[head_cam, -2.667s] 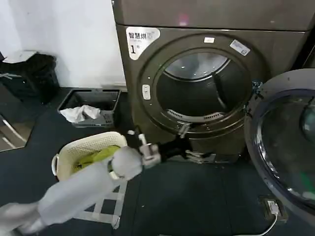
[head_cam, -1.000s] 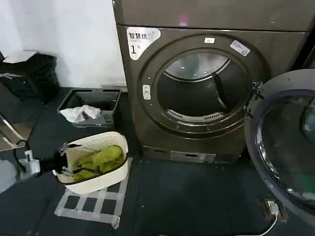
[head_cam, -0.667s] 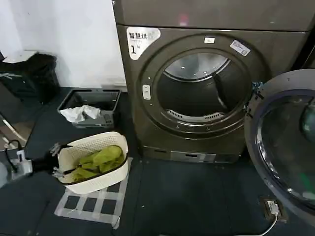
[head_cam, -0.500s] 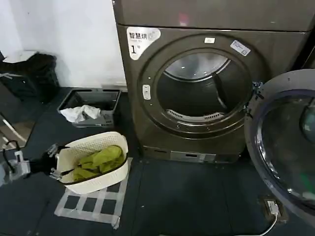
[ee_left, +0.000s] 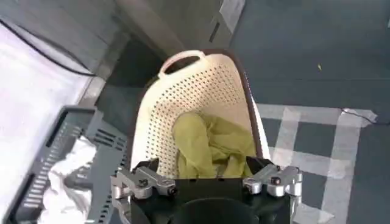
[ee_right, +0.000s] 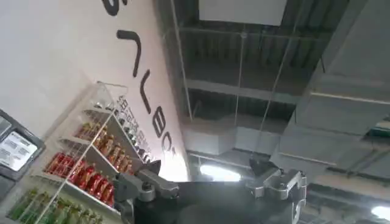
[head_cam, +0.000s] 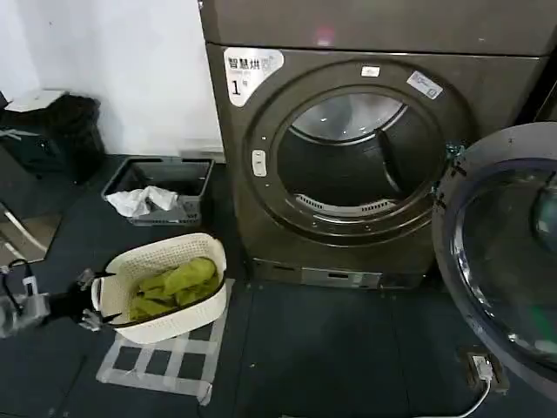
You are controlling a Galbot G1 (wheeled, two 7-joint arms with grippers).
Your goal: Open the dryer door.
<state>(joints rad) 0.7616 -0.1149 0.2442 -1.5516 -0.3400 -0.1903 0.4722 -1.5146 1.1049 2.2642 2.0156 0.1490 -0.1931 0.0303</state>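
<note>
**Already Open, With the Arm Pulled Back**

Now look to the right of the head view and find the big round dryer door with the wide shiny rim and dark glass [head_cam: 505,261], swung far out from the brown-grey metal dryer [head_cam: 252,200]. Peek straight into the round dark drum hole [head_cam: 357,157], with nothing in front of it. Seems done, then, going by the wide gap between door and machine.

Next, spot the left gripper [head_cam: 85,302] low on the robot's left side, just beside the cream plastic basket full of holes [head_cam: 161,244]. A short while ago, reaching in low at the front of the dryer. Now pulled well away from it and down near the floor. In the left wrist view, see the left gripper [ee_left: 207,181] with its two silver fingers [ee_left: 137,182] spread wide apart and nothing between them. Just past them, see the crumpled green cloth [ee_left: 210,143] lying in the basket [ee_left: 183,58]. Not touching the cloth.

Find the right gripper [ee_right: 210,182] in the right wrist view, pointed up at a ceiling and a shelf of bright packs. Parked, spread apart too, and holding nothing.

Farther back, by the white wall, notice the grey plastic crate [head_cam: 157,163] with a white rag in it.

Probably nothing left to do on the door. Maybe best just to keep the arm clear of the basket on the way back.
</note>
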